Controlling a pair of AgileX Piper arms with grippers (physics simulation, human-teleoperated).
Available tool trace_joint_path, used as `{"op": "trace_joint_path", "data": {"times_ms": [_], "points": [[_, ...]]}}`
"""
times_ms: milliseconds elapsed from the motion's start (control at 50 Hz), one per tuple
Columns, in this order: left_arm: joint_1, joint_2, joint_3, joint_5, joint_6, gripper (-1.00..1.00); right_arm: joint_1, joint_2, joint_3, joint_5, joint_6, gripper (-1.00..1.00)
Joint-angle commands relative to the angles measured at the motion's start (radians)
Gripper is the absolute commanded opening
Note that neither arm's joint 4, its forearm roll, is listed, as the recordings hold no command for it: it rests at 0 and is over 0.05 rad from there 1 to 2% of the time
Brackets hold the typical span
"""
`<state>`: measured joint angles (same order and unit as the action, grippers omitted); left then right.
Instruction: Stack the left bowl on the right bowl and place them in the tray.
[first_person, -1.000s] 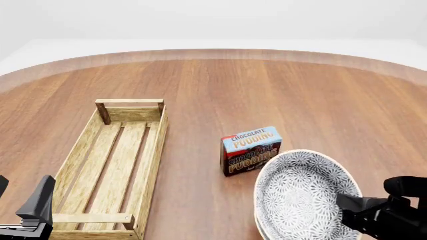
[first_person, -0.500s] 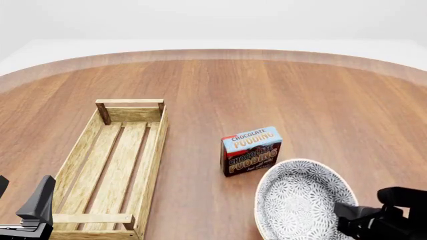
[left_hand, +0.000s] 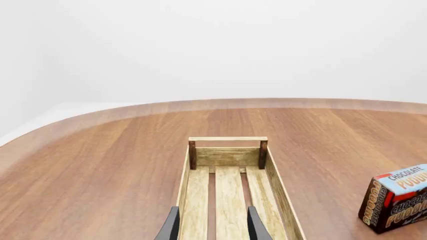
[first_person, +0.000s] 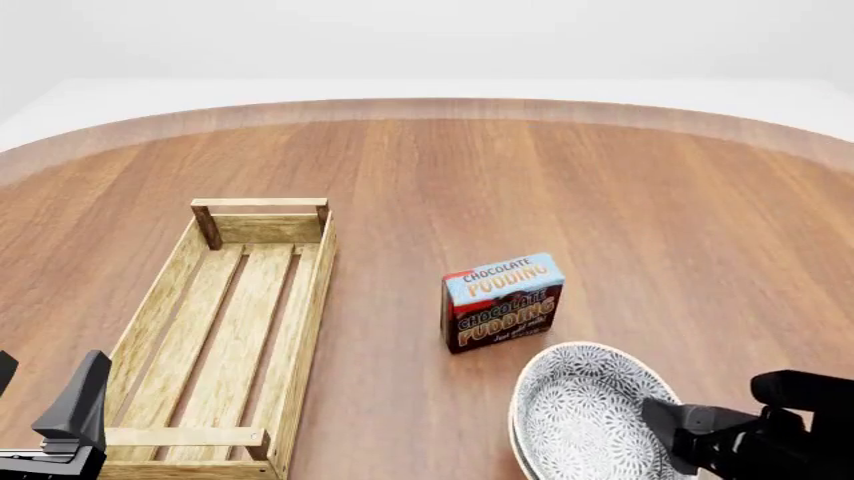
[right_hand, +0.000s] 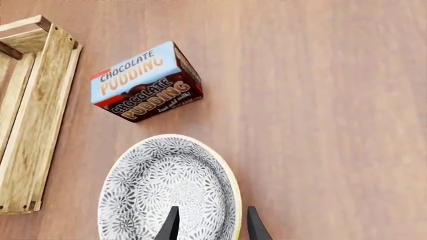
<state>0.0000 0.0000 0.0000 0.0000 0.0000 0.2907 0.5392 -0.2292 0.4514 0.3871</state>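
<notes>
Black-fingered, the right pincer is straddling the near rim of the patterned bowls, its jaws on either side of that thin edge; the stack looks nested already, low on the desk, and a shallow rim-hold could let it tip or slip out. The pudding box is sitting between bowls and tray, inviting a clip on a low carry, while the left pincer is hanging spread and empty over the tray's near end.

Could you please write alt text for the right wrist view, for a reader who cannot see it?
The right pincer straddles the rim of the stacked patterned bowls on a wooden table. Beyond the bowls lies a chocolate pudding box, apart from them, and a light-wood tray runs along one edge.
</notes>
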Motion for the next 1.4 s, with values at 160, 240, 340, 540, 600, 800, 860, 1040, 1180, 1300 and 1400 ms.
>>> {"op": "trace_joint_path", "data": {"times_ms": [160, 240, 340, 540, 600, 800, 860, 1040, 1180, 1300, 1400], "points": [[0.0, 0.0, 0.0, 0.0, 0.0, 1.0, -0.001, -0.016, -0.023, 0.032, -0.01, 1.0], [0.0, 0.0, 0.0, 0.0, 0.0, 1.0, -0.015, 0.007, -0.032, 0.033, -0.027, 1.0], [0.0, 0.0, 0.0, 0.0, 0.0, 1.0, -0.062, 0.056, -0.094, 0.077, -0.097, 1.0], [0.0, 0.0, 0.0, 0.0, 0.0, 1.0, -0.14, 0.13, -0.169, 0.131, -0.239, 1.0], [0.0, 0.0, 0.0, 0.0, 0.0, 1.0, -0.132, 0.127, -0.167, 0.138, -0.24, 1.0], [0.0, 0.0, 0.0, 0.0, 0.0, 1.0, -0.098, 0.178, -0.098, 0.058, -0.234, 1.0], [0.0, 0.0, 0.0, 0.0, 0.0, 1.0, -0.093, 0.192, -0.081, 0.037, -0.231, 1.0], [0.0, 0.0, 0.0, 0.0, 0.0, 1.0, -0.077, 0.225, -0.02, -0.045, -0.198, 1.0], [0.0, 0.0, 0.0, 0.0, 0.0, 1.0, -0.081, 0.224, -0.006, -0.053, -0.189, 1.0], [0.0, 0.0, 0.0, 0.0, 0.0, 1.0, -0.081, 0.233, 0.017, -0.08, -0.18, 1.0], [0.0, 0.0, 0.0, 0.0, 0.0, 1.0, -0.078, 0.253, 0.039, -0.116, -0.169, 1.0]]}}
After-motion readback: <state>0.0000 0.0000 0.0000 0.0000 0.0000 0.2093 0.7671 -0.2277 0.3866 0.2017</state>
